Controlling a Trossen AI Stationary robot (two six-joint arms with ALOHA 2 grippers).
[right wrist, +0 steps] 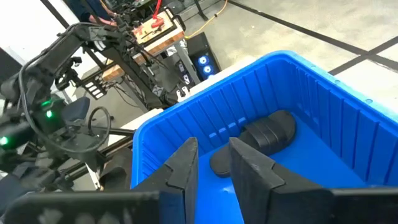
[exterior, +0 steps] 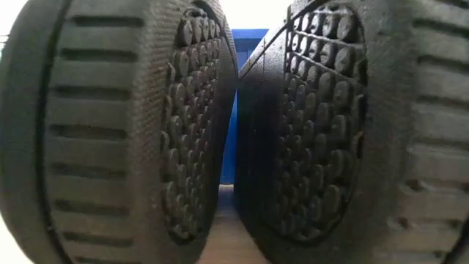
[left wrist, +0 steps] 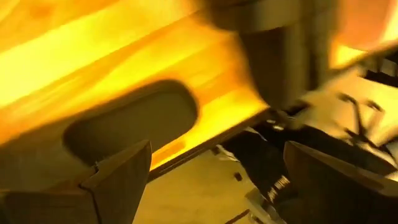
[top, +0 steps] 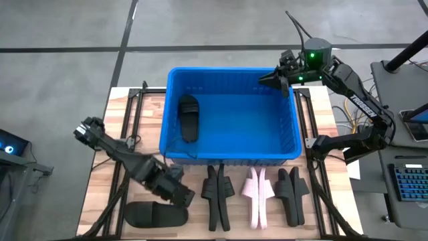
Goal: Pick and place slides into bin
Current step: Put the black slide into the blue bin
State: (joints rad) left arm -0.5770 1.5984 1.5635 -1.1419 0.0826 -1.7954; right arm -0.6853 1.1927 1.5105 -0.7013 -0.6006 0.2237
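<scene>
The bright blue bin (top: pixel 231 155) stands mid-table with one black slide (top: pixel 188 117) lying on its floor at the left; the right wrist view shows this slide (right wrist: pixel 264 138) too. Another black slide (top: pixel 155 214) lies flat at the near left corner, strap up. My left gripper (top: pixel 177 194) hovers open just to its right, and the slide (left wrist: pixel 134 121) shows beyond the gripper (left wrist: pixel 217 180). My right gripper (top: pixel 279 79) hangs over the bin's far right corner, its fingers (right wrist: pixel 186 168) a narrow gap apart with nothing between them.
In front of the bin several slides stand on edge in a row: a black pair (top: pixel 217 194), a pink pair (top: pixel 257 194), another black pair (top: pixel 292 194). Two black soles (exterior: pixel 110 132) fill the low view. Bare wooden table (top: pixel 134 134) lies left of the bin.
</scene>
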